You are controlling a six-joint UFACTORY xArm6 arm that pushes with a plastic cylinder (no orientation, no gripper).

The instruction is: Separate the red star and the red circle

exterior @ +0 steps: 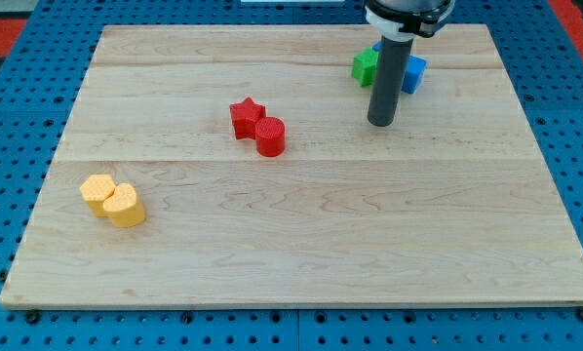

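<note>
My tip (pixel 382 123) is the lower end of a plain rod; there are no jaws to open or close, and it grips nothing. It stands on the wooden board (pixel 301 244), clear of all blocks, with the green block (pixel 366 66) and the blue block (pixel 414 73) just behind the rod toward the view's top.

Positions below are referenced to the red star (pixel 245 117). The red circle (pixel 270 136) touches the red star on its lower-right side; the pair is not yet separated. My tip lies well apart from the red star, toward the view's right, at roughly the same height in the view.

Step in hand, as judged: the approach, with no contact made. The next move calls for bringing my tip to the seam between the two red blocks, or against the outer face of one only, and pushing so that the other does not follow.

Two yellow blocks (pixel 112 200) sit together far to the red star's lower left.
</note>
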